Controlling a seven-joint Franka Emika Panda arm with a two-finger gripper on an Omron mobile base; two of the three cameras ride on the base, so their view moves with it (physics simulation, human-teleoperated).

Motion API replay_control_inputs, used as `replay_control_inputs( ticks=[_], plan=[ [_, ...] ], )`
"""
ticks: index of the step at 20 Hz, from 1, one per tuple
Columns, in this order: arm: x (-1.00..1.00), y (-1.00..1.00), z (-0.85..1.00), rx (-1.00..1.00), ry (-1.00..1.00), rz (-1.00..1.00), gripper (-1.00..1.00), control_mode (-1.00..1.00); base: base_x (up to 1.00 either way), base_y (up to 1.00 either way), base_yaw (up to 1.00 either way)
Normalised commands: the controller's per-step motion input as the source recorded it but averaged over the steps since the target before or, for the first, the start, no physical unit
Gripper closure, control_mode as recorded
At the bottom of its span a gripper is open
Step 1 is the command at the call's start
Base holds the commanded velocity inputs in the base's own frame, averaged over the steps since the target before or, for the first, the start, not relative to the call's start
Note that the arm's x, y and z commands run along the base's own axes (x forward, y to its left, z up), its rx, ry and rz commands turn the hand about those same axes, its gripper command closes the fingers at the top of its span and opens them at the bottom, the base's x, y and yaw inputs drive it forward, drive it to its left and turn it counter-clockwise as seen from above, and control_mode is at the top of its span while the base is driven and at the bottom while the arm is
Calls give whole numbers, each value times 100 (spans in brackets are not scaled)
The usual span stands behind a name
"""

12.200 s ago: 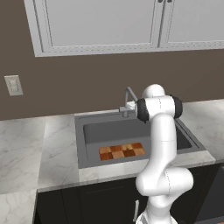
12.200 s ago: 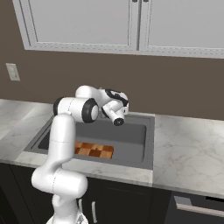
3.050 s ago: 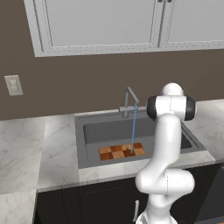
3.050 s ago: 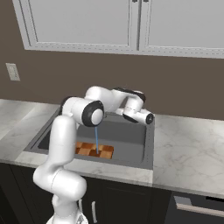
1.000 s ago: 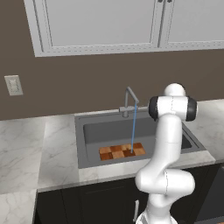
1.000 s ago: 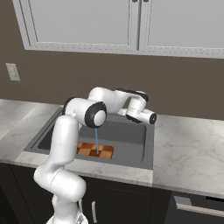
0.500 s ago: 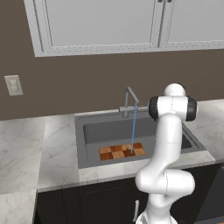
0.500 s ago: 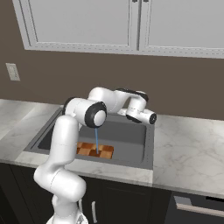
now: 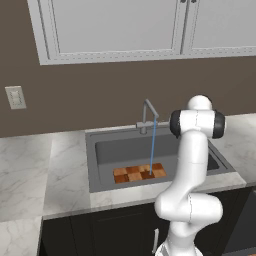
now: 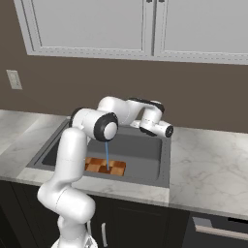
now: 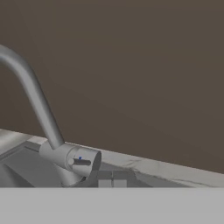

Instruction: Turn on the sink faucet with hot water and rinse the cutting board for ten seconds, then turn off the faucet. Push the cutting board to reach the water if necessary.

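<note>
The dark grey sink (image 9: 100, 165) (image 10: 145, 160) is set in the marble counter. Its silver faucet (image 9: 147, 116) (image 11: 35, 96) stands at the back rim and pours a thin pale blue stream of water (image 9: 152, 150) (image 10: 106, 157). The stream lands on the checkered wooden cutting board (image 9: 135, 174) (image 10: 116, 168), which lies flat at the front of the basin. My gripper (image 11: 112, 178) is shut and empty. It hovers to the right of the faucet, a short way off its short side lever (image 11: 83, 162). My forearm covers the faucet in the right base view.
Marble counter (image 9: 30, 170) (image 10: 208, 164) runs on both sides of the sink. White wall cabinets (image 9: 115, 30) hang above. A wall outlet (image 9: 15, 97) sits at the left. A dark appliance front (image 10: 218, 232) is below the counter at the right.
Nothing has moved over the last second and the water keeps running. Twelve seconds ago no water ran and my hand was at the faucet; it now sits further right.
</note>
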Motion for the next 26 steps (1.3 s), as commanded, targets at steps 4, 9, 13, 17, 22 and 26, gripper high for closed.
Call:
replay_control_inputs(
  ticks=[4,9,13,17,22,26],
  plan=[
    [0,0,0,0,0,0,100,-100,0,0,0],
    [0,0,0,0,0,0,100,-100,0,0,0],
    [0,0,0,0,0,0,100,-100,0,0,0],
    [0,0,0,0,0,0,100,-100,0,0,0],
    [0,0,0,0,0,0,100,-100,0,0,0],
    [0,0,0,0,0,0,100,-100,0,0,0]
  ],
)
